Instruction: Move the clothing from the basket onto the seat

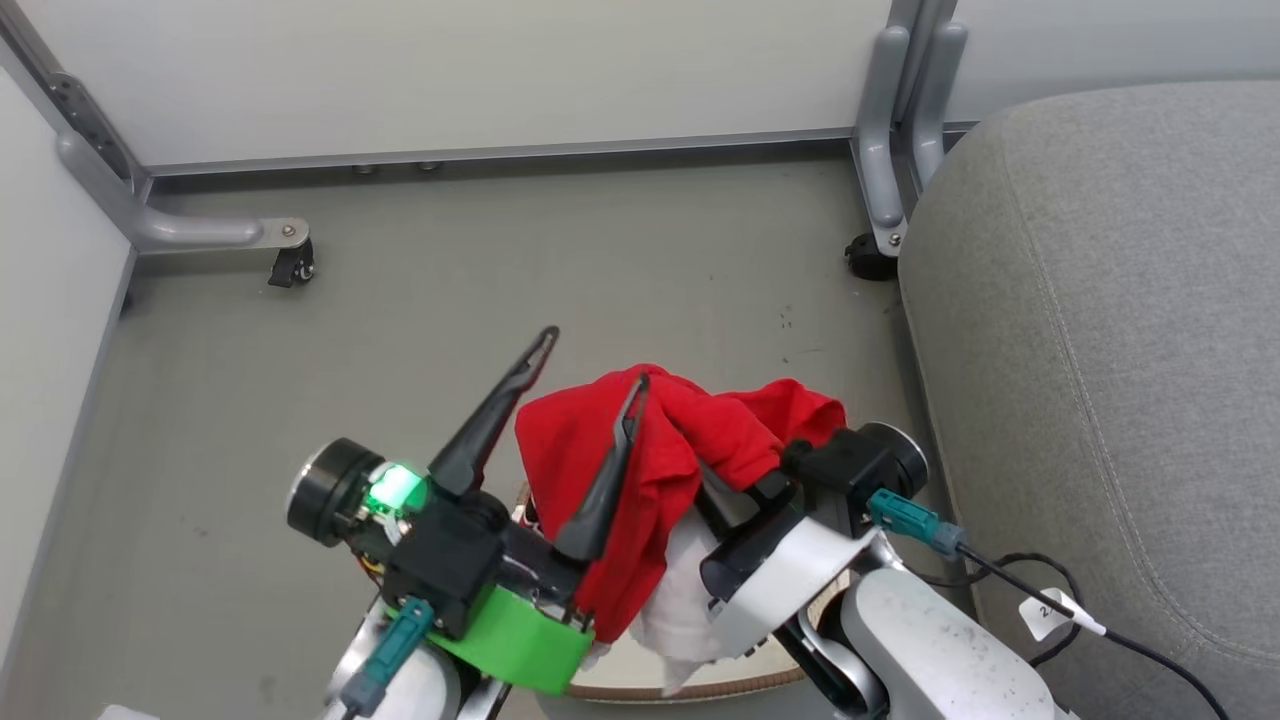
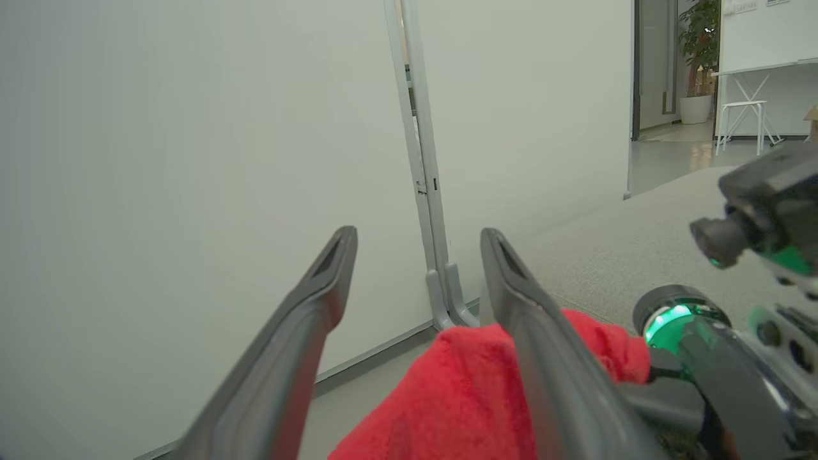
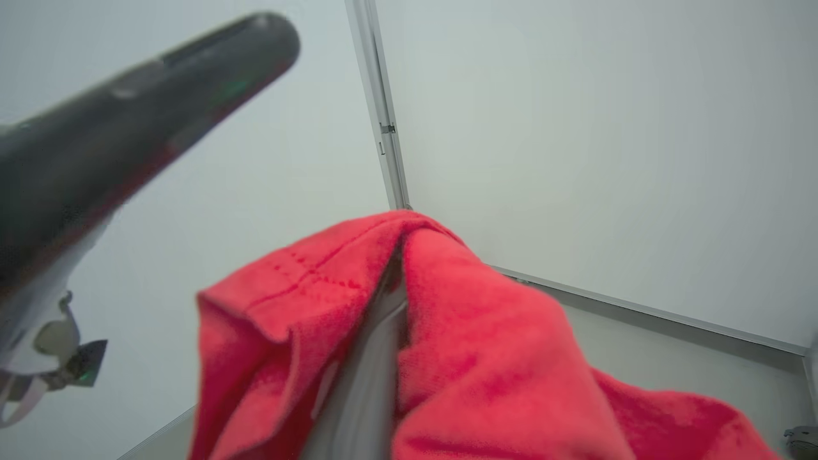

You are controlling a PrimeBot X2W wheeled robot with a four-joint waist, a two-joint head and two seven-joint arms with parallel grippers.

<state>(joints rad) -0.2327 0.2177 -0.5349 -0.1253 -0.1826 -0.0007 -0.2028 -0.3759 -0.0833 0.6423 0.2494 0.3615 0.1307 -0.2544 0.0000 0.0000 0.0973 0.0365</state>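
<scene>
Clothing (image 1: 650, 450) bunched above basket (image 1: 700, 688), white part hanging down to rim; basket interior hidden. Right gripper (image 3: 391, 300) pressed together, pinching clothing. Left gripper (image 1: 594, 358) spread, one finger against red cloth. Seat (image 1: 1100, 350) right of basket.

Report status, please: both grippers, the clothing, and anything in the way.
Left gripper open, one finger against the clothing. Right gripper shut on the clothing, held over the basket. Seat at right, not yet reached.

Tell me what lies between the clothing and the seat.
Head view: bare grey floor separates the clothing from the seat; lower down, the right arm's black wrist sits there.
</scene>
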